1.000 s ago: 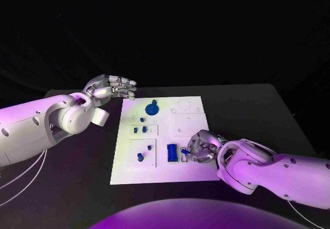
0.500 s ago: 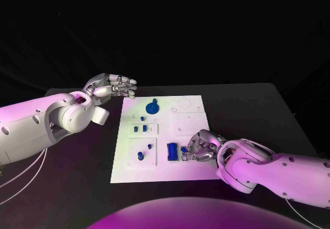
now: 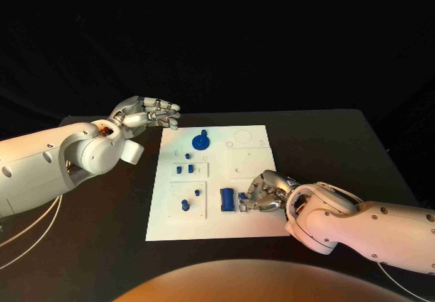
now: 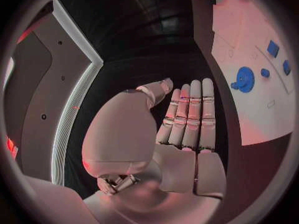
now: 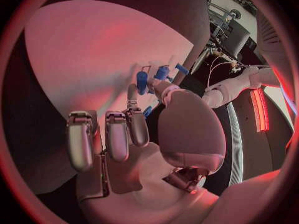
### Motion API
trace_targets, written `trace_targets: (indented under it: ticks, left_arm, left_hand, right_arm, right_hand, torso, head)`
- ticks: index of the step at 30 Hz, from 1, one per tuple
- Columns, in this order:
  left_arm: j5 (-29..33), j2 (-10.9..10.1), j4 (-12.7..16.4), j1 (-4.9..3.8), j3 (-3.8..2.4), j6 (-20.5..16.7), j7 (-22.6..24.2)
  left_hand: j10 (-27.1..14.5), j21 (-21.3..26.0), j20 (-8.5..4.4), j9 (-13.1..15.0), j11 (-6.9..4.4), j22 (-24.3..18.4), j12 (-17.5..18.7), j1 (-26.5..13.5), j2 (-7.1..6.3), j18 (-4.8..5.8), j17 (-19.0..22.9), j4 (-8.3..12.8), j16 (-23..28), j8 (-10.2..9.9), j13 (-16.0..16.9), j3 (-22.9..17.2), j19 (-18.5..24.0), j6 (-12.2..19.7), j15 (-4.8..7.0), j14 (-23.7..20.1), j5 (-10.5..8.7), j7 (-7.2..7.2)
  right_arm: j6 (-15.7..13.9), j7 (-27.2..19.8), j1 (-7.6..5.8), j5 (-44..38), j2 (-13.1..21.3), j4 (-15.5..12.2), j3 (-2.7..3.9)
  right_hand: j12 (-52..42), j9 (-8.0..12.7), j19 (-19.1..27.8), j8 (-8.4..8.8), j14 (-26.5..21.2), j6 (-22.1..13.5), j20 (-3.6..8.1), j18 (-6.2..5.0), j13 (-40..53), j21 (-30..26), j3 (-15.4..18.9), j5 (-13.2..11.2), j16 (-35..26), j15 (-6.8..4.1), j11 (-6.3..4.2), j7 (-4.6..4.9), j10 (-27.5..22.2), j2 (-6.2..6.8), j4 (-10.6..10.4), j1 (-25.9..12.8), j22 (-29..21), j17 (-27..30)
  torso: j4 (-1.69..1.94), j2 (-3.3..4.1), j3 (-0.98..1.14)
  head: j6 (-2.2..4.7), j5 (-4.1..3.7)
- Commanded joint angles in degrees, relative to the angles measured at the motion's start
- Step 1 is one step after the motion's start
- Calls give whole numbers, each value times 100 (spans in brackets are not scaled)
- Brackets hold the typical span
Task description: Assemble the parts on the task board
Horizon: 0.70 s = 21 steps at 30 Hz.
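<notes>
At centre right, the right hand [image 3: 264, 192] pinches a small blue part [image 3: 242, 199] on the task board [image 3: 254, 223], while the left hand [image 3: 145, 114] at upper left holds nothing, fingers loosely curled.

The room around me is dark — only the task board [image 3: 210, 189] and my white arms catch the light, which falls from above. A soft shadow lies under my right hand [image 3: 264, 192]. Both wrist views bend straight edges into curves and fade into a dark ring. My left hand [image 4: 181, 129] looks sharp — the rim beyond it blurs.
</notes>
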<state>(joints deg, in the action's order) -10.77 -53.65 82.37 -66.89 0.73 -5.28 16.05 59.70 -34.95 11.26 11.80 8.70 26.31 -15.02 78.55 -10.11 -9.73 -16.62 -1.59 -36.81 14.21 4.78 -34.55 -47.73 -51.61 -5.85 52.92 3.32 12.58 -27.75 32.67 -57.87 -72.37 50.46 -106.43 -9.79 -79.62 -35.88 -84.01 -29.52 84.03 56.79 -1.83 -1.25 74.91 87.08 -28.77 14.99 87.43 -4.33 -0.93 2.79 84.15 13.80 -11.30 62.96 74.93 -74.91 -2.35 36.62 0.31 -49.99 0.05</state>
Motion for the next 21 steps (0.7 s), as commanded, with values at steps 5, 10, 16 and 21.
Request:
trace_targets:
  ticks: [5,10,16,21]
  left_arm:
    - [24,5,13,-4,-4,83,26]
    - [24,8,11,-4,-4,84,26]
    - [24,8,8,-4,-4,83,24]
    - [24,5,7,-4,-4,81,23]
  left_hand:
    - [-33,40,-1,-7,12,-16,-41,-55,-10,-61,-12,-26,20,32,11,-7,-39,41,3,-39,-15,-14]
    - [-33,40,-1,-7,12,-16,-41,-55,-10,-61,-12,-26,20,32,11,-7,-39,41,3,-39,-15,-14]
    - [-33,40,-1,-7,12,-16,-41,-55,-10,-61,-12,-26,20,32,11,-7,-39,41,3,-39,-15,-14]
    - [-33,40,-1,-7,12,-16,-41,-55,-10,-61,-12,-26,20,32,11,-7,-39,41,3,-39,-15,-14]
  right_arm:
    - [138,113,7,-179,-35,31,0]
    - [180,136,7,-189,-62,44,1]
    - [234,123,7,-165,-89,42,1]
    - [279,112,7,-139,-93,25,1]
  right_hand:
    - [-26,-10,-515,-48,466,33,38,71,780,35,180,-19,-2,-54,-44,-4,97,22,-94,-115,1435,-854]
    - [-24,-4,-517,-55,466,27,43,72,781,41,448,-4,-3,-56,-46,-6,99,25,-266,-148,1436,-854]
    - [-27,0,-515,-69,467,27,44,71,787,33,788,-19,-3,-54,-42,0,103,35,-453,-128,1434,-855]
    - [-33,0,-516,-72,467,30,44,71,792,36,837,-19,-3,-53,-41,-1,106,26,-486,-136,1435,-855]
  torso:
    - [0,3,2]
    - [2,1,-1]
    - [4,4,-1]
    - [4,2,-1]
  head:
    - [1,-10]
    - [0,-15]
    - [-1,-15]
    - [-1,-12]
